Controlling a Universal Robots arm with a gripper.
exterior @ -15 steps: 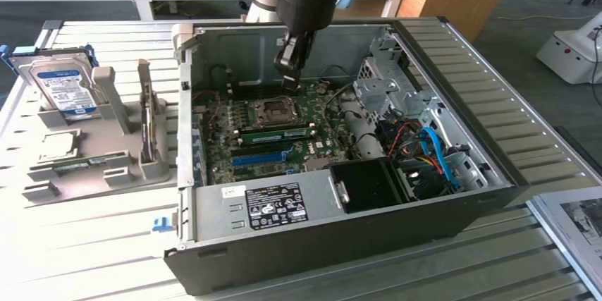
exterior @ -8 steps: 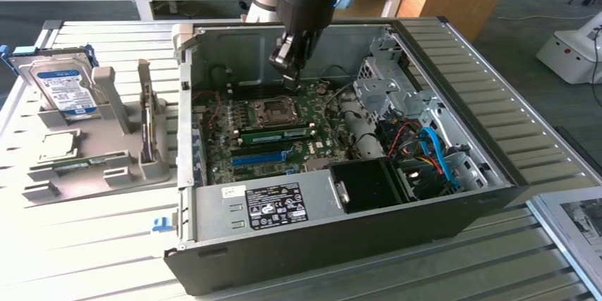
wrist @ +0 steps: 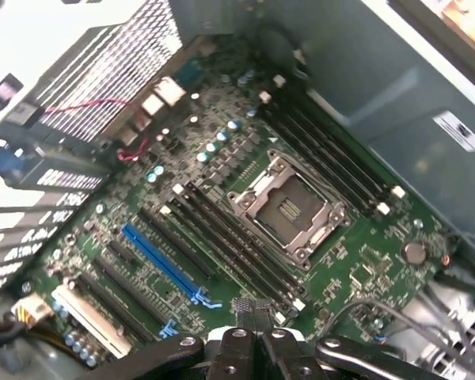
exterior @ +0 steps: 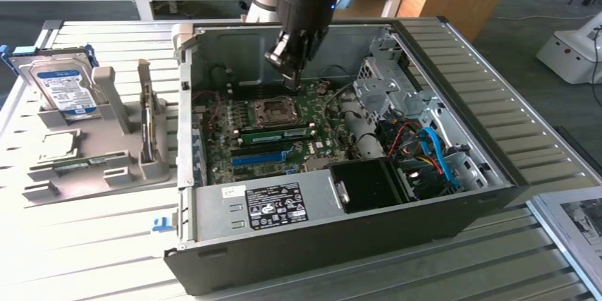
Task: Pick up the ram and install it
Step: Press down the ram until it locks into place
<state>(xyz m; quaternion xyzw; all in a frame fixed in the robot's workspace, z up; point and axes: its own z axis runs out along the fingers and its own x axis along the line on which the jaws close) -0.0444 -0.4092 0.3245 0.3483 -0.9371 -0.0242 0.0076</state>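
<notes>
- gripper point(exterior: 292, 75) hangs inside the open computer case point(exterior: 452, 195), fingers closed on nothing visible.
- ram point(exterior: 275, 134) sits seated at 6 o'clock of the cpu socket point(exterior: 275, 108).

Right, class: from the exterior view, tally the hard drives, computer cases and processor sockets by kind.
Silver hard drive with blue-white label: 1
Open black computer case: 1
Square metal processor socket: 1
Total: 3

Count: 1 open PC case point(exterior: 452, 216), 1 motherboard point(wrist: 364, 269), 1 CPU socket point(wrist: 289, 207), 1 hard drive point(exterior: 64, 88) in 1 grey holder point(exterior: 94, 174), 1 blue slot point(wrist: 162, 261), 1 gripper point(exterior: 290, 75).
</notes>
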